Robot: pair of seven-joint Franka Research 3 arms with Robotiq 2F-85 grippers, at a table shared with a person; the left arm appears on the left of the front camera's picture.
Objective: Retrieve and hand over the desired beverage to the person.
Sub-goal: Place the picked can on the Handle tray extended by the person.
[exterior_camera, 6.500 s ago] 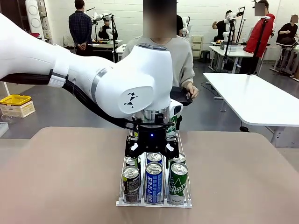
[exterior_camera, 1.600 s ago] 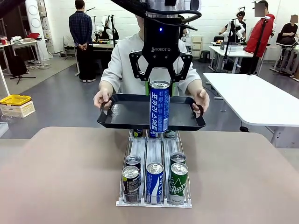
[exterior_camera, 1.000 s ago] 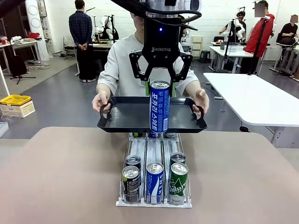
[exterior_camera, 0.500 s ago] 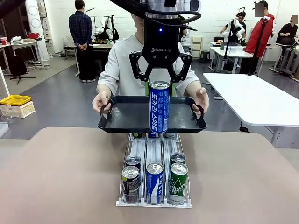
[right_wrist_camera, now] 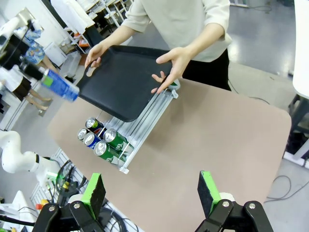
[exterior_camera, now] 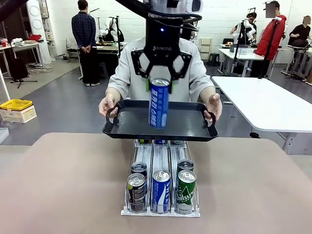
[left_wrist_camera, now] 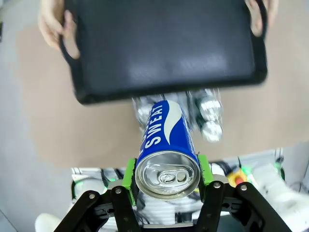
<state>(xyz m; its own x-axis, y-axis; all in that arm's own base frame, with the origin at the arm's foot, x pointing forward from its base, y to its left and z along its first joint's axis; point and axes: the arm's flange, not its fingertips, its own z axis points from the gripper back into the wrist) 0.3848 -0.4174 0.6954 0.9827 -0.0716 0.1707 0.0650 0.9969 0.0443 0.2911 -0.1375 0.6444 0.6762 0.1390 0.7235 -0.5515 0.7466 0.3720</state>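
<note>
Two green pads of the left gripper [exterior_camera: 159, 87] are clamping the blue can [exterior_camera: 159, 105] just under its top rim. The can is hanging slightly tilted at upper centre of the front view, its base showing against the black tray [exterior_camera: 191, 123]. In the left wrist view the can's lower end is lying over the tray's near rim, so it is probably needing more forward travel before lowering. To do the step well, the arm should be bringing the can upright over the tray's bare middle, setting it flat, and only then parting the pads.

The person is holding the tray by both handles, one hand [exterior_camera: 110, 104] at left and one hand [exterior_camera: 213, 105] at right, so the sides are offering little room. Open space is lying along the centre line. Below, the can rack [exterior_camera: 161, 187] is sitting well under the tray on the table [exterior_camera: 58, 185]. The right gripper [right_wrist_camera: 152, 191] is hanging with its jaws wide apart and empty, well clear.
</note>
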